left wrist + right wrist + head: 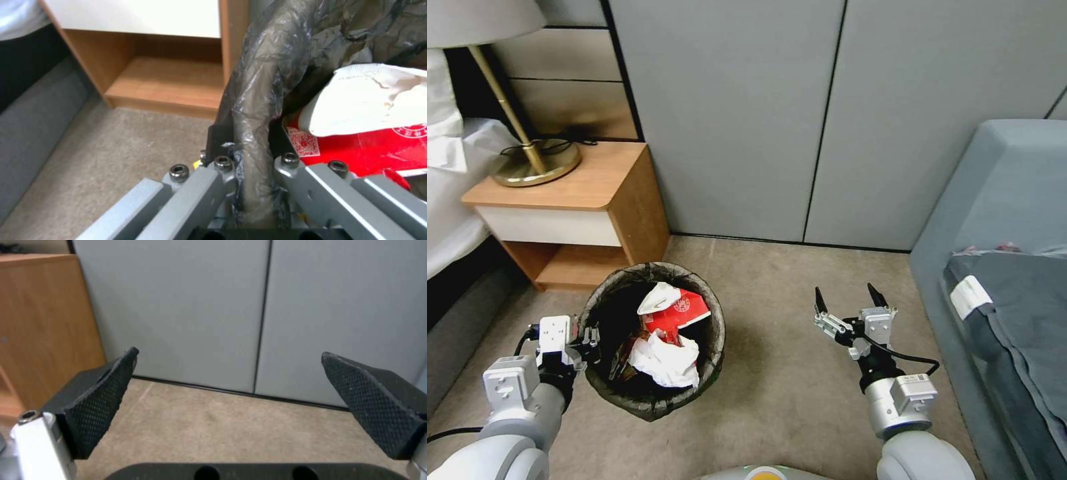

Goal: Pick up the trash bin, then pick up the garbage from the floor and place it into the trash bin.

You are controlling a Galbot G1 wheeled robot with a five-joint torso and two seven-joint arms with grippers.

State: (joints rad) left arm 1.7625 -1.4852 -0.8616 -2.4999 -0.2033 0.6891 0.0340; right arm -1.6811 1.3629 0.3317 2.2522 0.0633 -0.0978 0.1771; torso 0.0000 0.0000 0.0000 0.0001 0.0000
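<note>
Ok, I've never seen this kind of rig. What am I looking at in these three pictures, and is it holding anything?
It is a wheeled robot with two arms. One camera on its head looks down at the carpet; one sits on each wrist. The left gripper is shut on the rim of the trash bin, as its wrist camera shows up close. In the bin lie a red carton and crumpled white paper. The right gripper hangs open and holds nothing, facing grey wall panels. A wooden nightstand with a lamp stands behind the bin.
</note>
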